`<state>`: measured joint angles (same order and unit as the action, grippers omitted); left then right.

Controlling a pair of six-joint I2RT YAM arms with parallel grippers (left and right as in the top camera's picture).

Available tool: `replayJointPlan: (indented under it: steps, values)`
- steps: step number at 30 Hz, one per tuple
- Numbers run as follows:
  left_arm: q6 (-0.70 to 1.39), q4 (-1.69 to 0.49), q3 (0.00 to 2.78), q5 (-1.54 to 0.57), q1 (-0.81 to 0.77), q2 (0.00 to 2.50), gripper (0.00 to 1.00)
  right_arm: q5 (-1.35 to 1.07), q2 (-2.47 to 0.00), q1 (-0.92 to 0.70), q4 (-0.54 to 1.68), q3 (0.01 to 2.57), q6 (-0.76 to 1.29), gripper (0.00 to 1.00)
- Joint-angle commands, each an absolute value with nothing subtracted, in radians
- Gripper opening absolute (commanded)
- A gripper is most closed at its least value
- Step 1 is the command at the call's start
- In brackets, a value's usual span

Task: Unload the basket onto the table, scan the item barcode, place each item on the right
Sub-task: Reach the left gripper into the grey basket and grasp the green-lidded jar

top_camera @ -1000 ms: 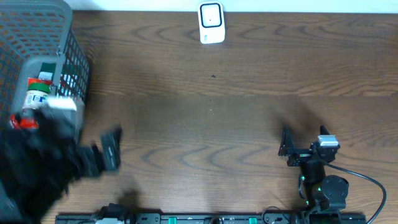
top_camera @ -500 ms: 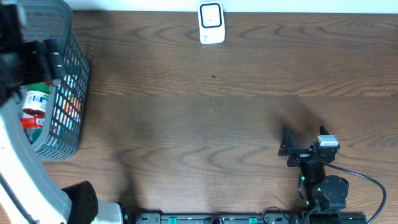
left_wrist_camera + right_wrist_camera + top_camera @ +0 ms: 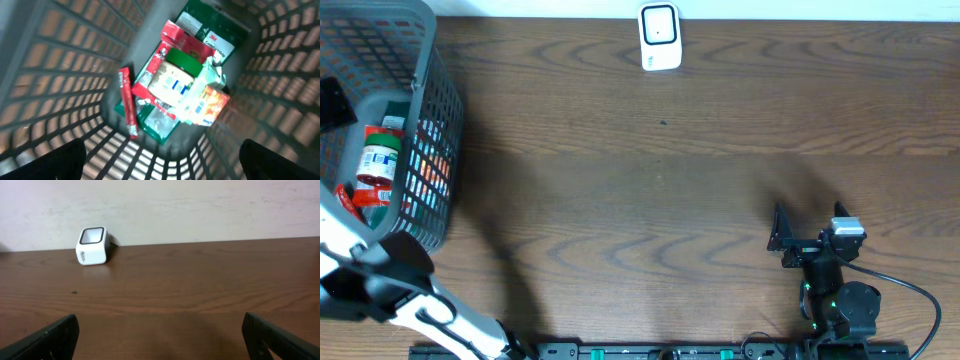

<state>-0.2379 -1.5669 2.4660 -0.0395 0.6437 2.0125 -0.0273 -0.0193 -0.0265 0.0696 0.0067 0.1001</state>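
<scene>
We are at the picking step: no item is lifted and no barcode faces the scanner (image 3: 660, 38). We judge that the next move calls for lowering the left claw (image 3: 160, 157) onto the jar (image 3: 175, 80), which lies topmost in the heap. The claw then closes across the jar's body and carries it out with the barcode turned to the scanner's window.

Counting down in size, we find one brown tabletop (image 3: 670, 180), one grey mesh basket (image 3: 438, 130) at its left end, and two claws. The left claw hangs over the basket's mouth, jaws spread wide and empty. The right claw (image 3: 782, 236) rests far right of the basket, towards the front edge, equally wide open and holding nothing. One white scanner stands well right of the basket at the back edge.

Inside the basket the goods overlap, so we count at least five:
- one green pack (image 3: 212, 27)
- one red carton (image 3: 170, 37)
- one jar with a green lid
- one orange-and-white packet (image 3: 210, 105)
- one slim red stick (image 3: 127, 105)
</scene>
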Motion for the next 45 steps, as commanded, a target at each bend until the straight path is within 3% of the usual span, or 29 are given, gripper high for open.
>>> replayJointPlan:
  steps: [1,25,38,45]
  values:
    - [-0.274,-1.558,2.465,-0.098,0.656,2.093,0.98,-0.031,-0.016,-0.014,0.073,0.006,0.111,0.99]
    - [-0.327,-1.530,2.463,-0.150,0.656,2.464,0.98,-0.031,-0.016,-0.014,0.073,0.006,0.111,0.99]
    - [-0.289,-1.500,2.499,-0.337,0.667,2.252,0.98,-0.031,-0.016,-0.014,0.073,0.006,0.111,0.99]
    - [-0.293,-1.470,2.482,-0.263,0.667,2.178,0.98,-0.031,-0.016,-0.014,0.073,0.006,0.111,0.99]
